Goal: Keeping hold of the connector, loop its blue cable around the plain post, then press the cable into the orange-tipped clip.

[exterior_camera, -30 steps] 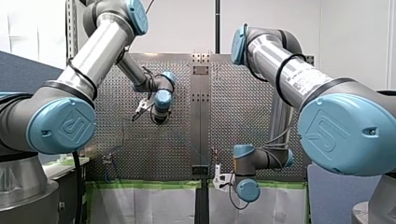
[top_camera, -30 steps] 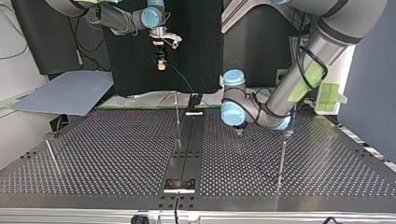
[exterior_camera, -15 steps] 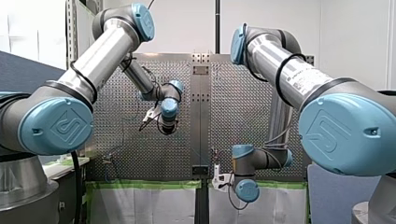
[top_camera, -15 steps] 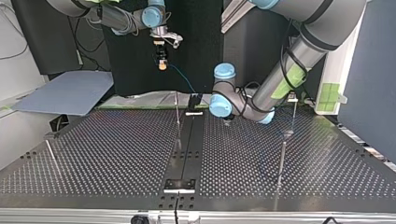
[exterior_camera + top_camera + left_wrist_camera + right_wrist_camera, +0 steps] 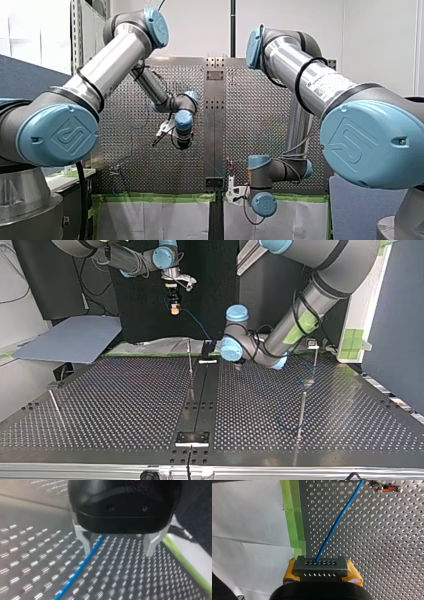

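Scene: two robot arms over a perforated metal table (image 5: 125,405), with a blue cable (image 5: 80,570) running out from a held connector (image 5: 320,565)
Connector: a small grey block with rows of holes, held up off the table
Right gripper (image 5: 321,570): its yellow pads (image 5: 354,574) are clamped on either side of the connector
Cable: leaves the connector's front face and slants ahead and to the right across the table holes
Left gripper (image 5: 118,543): further along the cable from the connector and low over the table, with its metal fingers (image 5: 83,538) spread wide and holding nothing
Cable against the fingers: it passes inside the gap, just beside the inner face of one finger and well apart from the other; whether it touches that finger I cannot tell
Orange-tipped clip (image 5: 388,489): ahead of the connector and off to one side of the cable, with the cable not in it
Thin posts (image 5: 190,357): several stand on the table beyond the connector; which one is the plain post I cannot tell
Step in hand: probably the left gripper lining up on the cable, ready to guide the loop
Doing it well: bring the cable to the middle of the gap before closing, grip lightly enough for it to slide, hold the connector firmly, and leave slack so the loop does not tug it free
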You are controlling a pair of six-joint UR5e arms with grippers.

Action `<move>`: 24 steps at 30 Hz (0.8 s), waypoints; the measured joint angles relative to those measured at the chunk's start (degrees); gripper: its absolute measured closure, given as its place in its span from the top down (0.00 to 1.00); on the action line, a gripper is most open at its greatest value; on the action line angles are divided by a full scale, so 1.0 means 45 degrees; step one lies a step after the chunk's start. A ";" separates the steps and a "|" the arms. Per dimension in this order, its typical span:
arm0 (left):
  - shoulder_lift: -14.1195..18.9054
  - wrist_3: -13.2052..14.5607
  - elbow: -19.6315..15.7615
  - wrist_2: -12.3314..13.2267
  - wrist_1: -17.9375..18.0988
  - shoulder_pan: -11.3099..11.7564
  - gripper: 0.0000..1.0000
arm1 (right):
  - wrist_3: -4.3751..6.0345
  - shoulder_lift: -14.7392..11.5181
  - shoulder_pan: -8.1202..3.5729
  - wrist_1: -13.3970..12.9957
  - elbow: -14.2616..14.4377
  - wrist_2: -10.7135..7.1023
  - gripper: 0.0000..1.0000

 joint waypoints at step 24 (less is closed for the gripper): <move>-0.1601 -0.0842 0.0395 0.0316 0.0585 -0.0998 1.00 | -0.0175 0.0002 0.0058 0.0140 -0.0069 -0.0033 0.00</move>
